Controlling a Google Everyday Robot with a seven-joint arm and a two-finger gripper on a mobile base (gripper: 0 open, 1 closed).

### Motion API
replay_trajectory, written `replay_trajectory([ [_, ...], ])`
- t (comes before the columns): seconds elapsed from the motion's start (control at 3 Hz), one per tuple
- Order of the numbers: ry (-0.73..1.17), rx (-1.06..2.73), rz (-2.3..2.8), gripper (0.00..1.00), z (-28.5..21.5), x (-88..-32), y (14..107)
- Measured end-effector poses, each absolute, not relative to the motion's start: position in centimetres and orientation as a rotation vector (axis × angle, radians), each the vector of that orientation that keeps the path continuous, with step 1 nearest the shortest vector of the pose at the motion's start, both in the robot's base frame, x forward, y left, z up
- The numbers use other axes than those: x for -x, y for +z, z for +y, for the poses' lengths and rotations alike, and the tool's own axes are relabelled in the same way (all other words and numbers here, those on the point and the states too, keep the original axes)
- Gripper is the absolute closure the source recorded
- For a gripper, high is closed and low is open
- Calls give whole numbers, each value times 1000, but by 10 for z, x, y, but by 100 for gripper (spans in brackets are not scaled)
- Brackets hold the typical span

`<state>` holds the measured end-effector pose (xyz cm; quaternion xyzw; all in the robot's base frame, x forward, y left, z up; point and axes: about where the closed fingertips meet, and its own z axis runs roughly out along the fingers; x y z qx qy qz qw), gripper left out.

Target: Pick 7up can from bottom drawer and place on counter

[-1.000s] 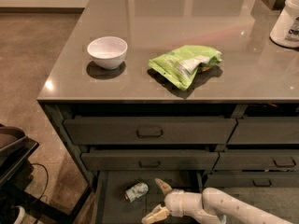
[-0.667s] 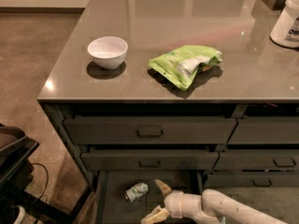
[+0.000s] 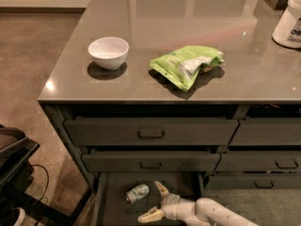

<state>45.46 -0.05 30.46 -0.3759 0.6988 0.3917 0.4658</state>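
The 7up can (image 3: 137, 193) lies on its side on the floor of the open bottom drawer (image 3: 115, 206), near its left half. My gripper (image 3: 154, 202) is down inside the drawer, open, just right of the can. Its two tan fingers (image 3: 162, 188) spread toward the can without touching it. The white arm comes in from the lower right. The glossy grey-brown counter (image 3: 155, 22) lies above.
A white bowl (image 3: 108, 52) and a lime-green snack bag (image 3: 186, 64) sit on the counter. A white container (image 3: 289, 20) stands at the far right. Closed drawers with loop handles (image 3: 151, 133) sit above the open one. Dark equipment (image 3: 14, 173) stands on the floor at left.
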Motion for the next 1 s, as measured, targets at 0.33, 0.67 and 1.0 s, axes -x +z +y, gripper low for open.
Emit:
replay_trajectory([
  [0.33,887,905,1714,0,1,-480,273],
  [0.67,877,897,1717,0,0,-485,269],
  [1.0,877,897,1717,0,0,-484,269],
])
